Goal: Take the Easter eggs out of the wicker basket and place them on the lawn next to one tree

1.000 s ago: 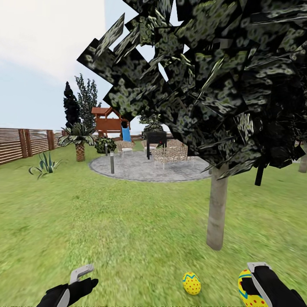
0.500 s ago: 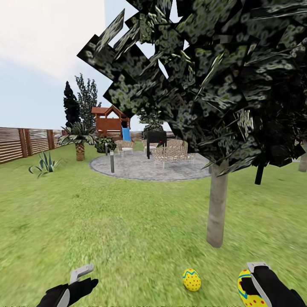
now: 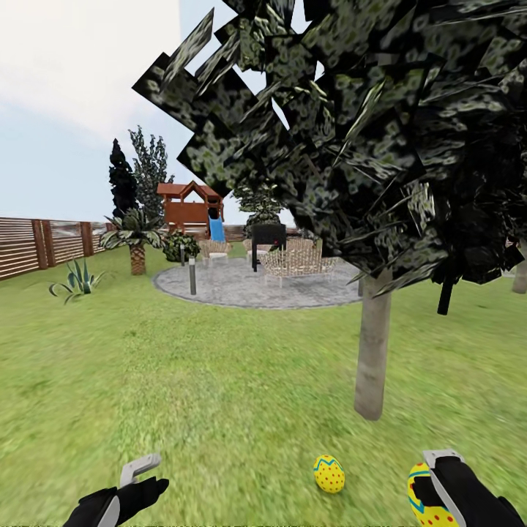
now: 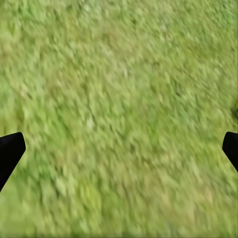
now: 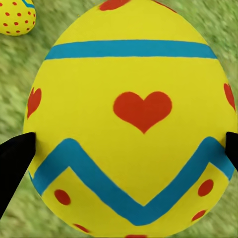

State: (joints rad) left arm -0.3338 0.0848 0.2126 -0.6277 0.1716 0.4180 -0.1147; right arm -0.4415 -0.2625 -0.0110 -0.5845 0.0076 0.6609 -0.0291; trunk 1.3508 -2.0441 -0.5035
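Head view: right fingers [image 3: 432, 487] low over lawn [image 3: 219, 380], pinching an egg [image 3: 424, 501]; left fingers [image 3: 143, 476] spread, empty.

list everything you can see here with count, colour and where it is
Easter eggs: 2, yellow with blue bands and red marks; one on the lawn near the tree, one in the right gripper
tree: 1, pale trunk, dark mottled foliage, right of centre
lawn: 1, green, all around
patio: 1, grey round, beyond the lawn
fence: 1, brown slatted, far left
playset: 1, red-brown, behind the patio
left gripper: black, open over grass
right gripper: black, shut on an egg
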